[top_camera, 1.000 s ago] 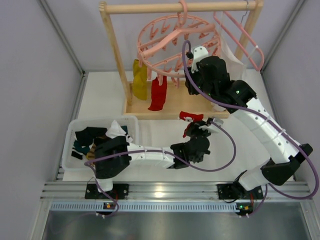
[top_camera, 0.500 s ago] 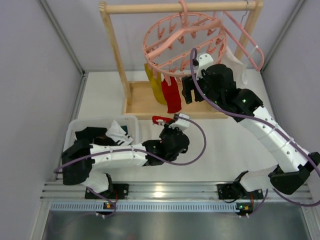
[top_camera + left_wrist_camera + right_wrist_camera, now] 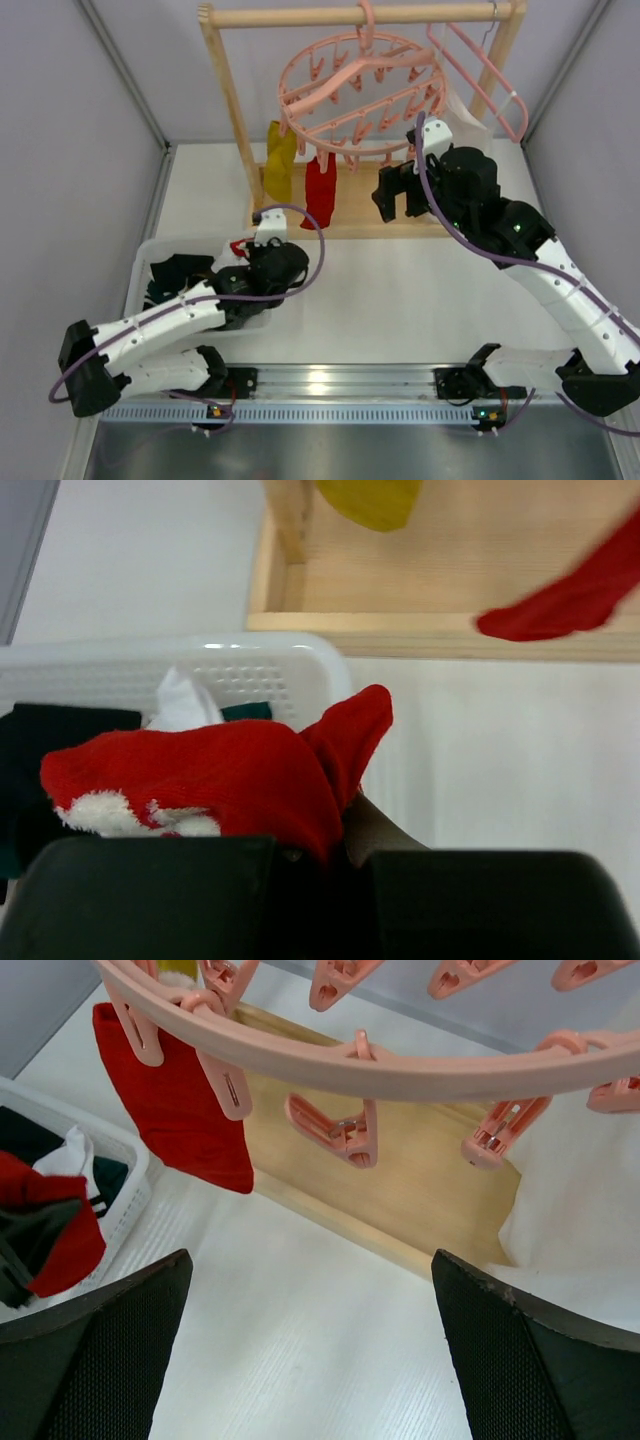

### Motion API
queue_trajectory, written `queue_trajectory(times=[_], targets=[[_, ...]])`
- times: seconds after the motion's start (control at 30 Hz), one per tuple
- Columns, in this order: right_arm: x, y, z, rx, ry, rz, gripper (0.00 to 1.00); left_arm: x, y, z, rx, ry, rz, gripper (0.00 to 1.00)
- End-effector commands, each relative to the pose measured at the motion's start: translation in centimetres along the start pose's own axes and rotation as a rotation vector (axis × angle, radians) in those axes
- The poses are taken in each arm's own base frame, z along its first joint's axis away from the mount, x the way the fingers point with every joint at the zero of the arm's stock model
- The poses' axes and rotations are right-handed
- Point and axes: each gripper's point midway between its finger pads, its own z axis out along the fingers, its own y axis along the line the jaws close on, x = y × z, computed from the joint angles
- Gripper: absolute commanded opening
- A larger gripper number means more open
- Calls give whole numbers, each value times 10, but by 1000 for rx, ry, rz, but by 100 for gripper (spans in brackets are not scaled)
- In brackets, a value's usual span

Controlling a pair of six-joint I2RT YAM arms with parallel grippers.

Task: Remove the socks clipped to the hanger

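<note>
Two socks clipped to the round pink plastic hanger (image 3: 400, 1072): mustard yellow fabric sock (image 3: 280, 160), red fabric sock (image 3: 320, 190). Clearest from left wrist: left end effector (image 3: 320, 850) clamped on second red sock (image 3: 230, 775) above white perforated basket (image 3: 250, 665). Right end effector (image 3: 310, 1300) spread wide beneath the ring.

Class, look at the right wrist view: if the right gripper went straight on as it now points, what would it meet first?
Most likely the wooden rack base, passing under the hanger clips; the right gripper is open and empty. Depth is unclear, so the white table might come first.
</note>
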Motion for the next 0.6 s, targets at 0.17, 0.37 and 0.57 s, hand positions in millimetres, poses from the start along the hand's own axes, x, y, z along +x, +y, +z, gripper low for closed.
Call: queue_trajectory(times=[0.17,0.37,0.57], targets=[[0,-2,4,4,-32,38,99,10,102,7,-213,85,-234,1],[2,1,5,-12,-25,43,99,16,144,17,-378,88,-330,61],[5,-3,2,3,-29,35,99,7,139,11,-325,71,-382,98]])
